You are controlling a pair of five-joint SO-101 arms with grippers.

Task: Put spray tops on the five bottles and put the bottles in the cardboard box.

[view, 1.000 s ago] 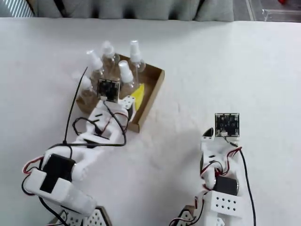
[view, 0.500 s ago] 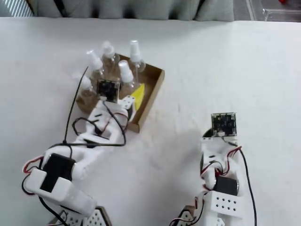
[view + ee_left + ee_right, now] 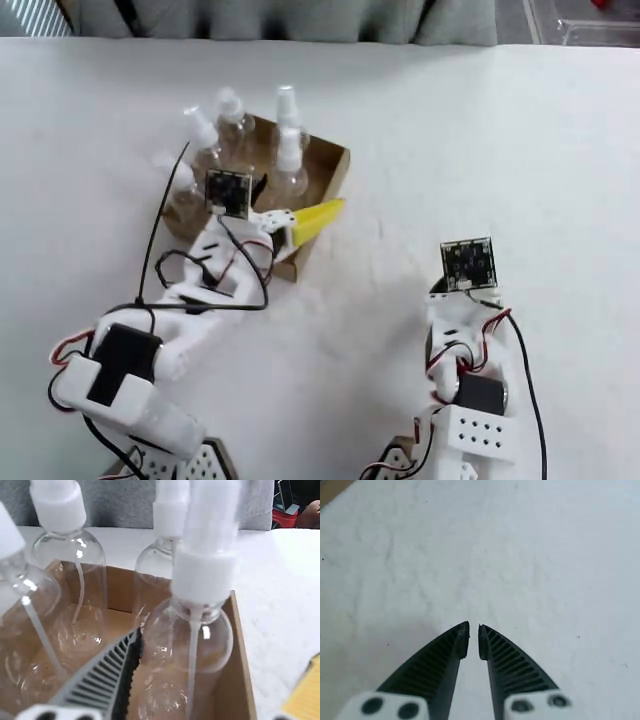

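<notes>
Five spray-topped bottles all stand in the cardboard box, far-left tabletop; task looks done. Only retreat left: left gripper spread wide, empty, beside nearest bottle; right gripper near-closed, empty.

bottles in cardboard box | left hand at box | right hand well apart

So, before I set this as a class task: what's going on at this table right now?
Five clear plastic bottles with white spray tops stand grouped in the shallow brown cardboard box. The left gripper is at the box with its jaws open on either side of the nearest bottle; whether a finger touches it is unclear. The right gripper is shut and holds nothing, above the bare white table away from the box.
</notes>
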